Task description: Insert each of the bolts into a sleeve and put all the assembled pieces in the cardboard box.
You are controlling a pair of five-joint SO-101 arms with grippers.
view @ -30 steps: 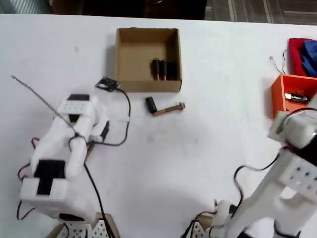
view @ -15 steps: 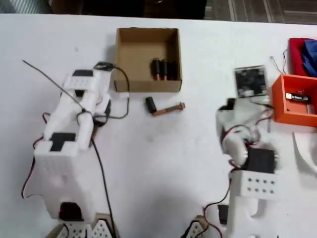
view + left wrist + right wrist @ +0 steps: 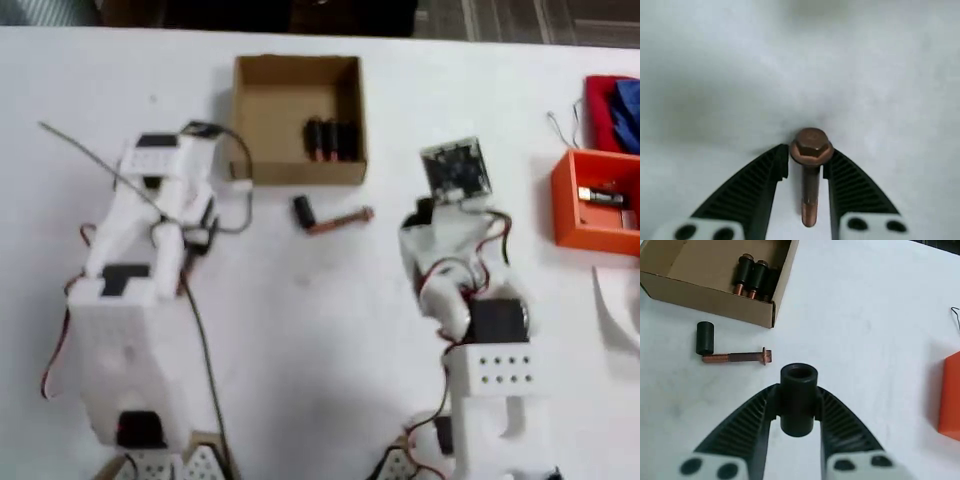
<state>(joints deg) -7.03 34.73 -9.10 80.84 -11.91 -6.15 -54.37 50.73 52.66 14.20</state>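
Between the fingers of my left claw (image 3: 806, 164) sits a copper bolt (image 3: 811, 147), pinched on the shank just under its hex head, with the threaded end running back toward my wrist. My right claw (image 3: 797, 392) is clamped on the sides of a black sleeve (image 3: 798, 390), whose open bore faces my camera. In the high view my two arms hang well apart over the white surface (image 3: 320, 340), the left one just beside the cardboard box (image 3: 298, 173).

Inside the box, toward one side wall, lie the assembled pieces (image 3: 330, 140). I count three, though they sit tight together, and each is a dark sleeve with copper showing at one end. On the surface near the box's front wall lie a loose sleeve (image 3: 705, 338) and a loose bolt (image 3: 737, 357) — just beside each other, not joined.

So I judge the job a little past halfway. Two pairs are left. The one in my claws has yet to be brought together, mated and dropped in the box — and the loose pair has not been picked up at all.
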